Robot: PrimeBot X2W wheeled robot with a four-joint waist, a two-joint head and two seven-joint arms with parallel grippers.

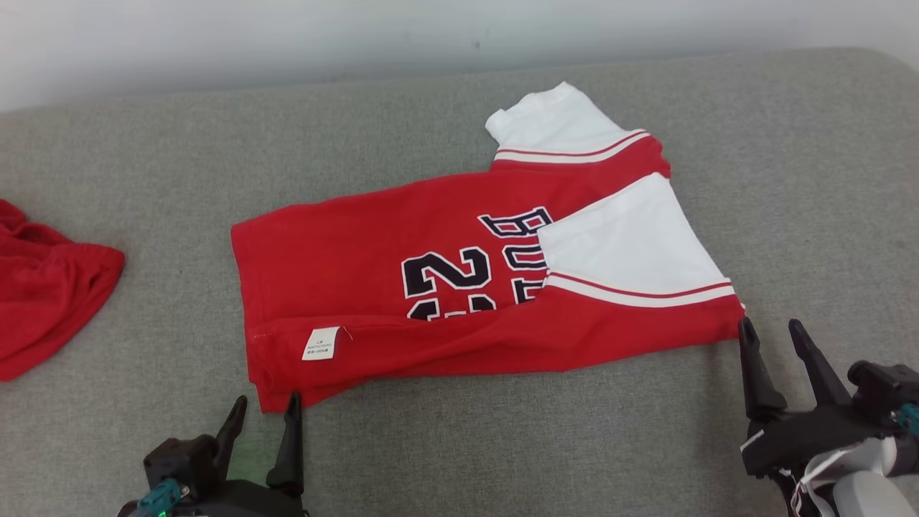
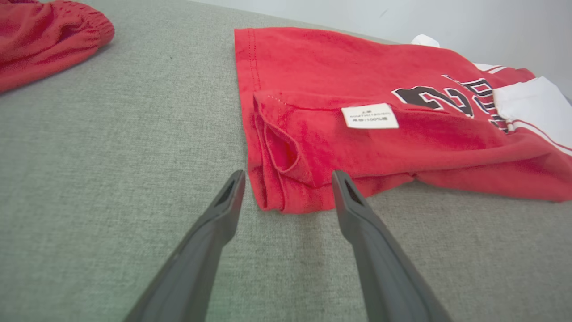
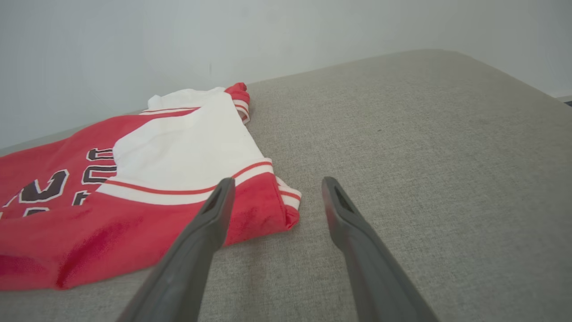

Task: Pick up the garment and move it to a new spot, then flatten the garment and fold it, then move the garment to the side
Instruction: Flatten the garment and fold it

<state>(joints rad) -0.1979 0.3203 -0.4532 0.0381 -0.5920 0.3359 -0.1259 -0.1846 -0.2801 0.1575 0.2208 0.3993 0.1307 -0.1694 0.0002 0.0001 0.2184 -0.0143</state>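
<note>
While both hands stand with their fingers apart and nothing clasped between them, we find the garment (image 1: 359,266) lying on the grey woven worktop (image 1: 459,445), roughly in the middle and stretched left to right. It is one red knit jersey, soft and slightly creased, with its near long edge folded over onto the body in a thick, rumpled band. Dark block numerals and letters edged in white sit partly hidden under that fold and under a sleeve. We count two white sleeves (image 1: 632,244), each a smooth trapezoid with cream and red stripes where it joins the red body, and one small white rectangular label (image 1: 320,343) on the folded band.

The left hand (image 1: 267,398) has its two long, dark, tapered fingers (image 2: 223,210) at the garment's near left corner, which lies between the tips; we cannot tell whether they touch it. The right hand (image 1: 771,323) is just beside the near right shoulder, one finger (image 3: 210,219) lying across it in the right wrist view.

One other crumpled red cloth (image 1: 50,301) lies well apart at the left edge. A plain pale wall (image 1: 287,36) stands behind.
</note>
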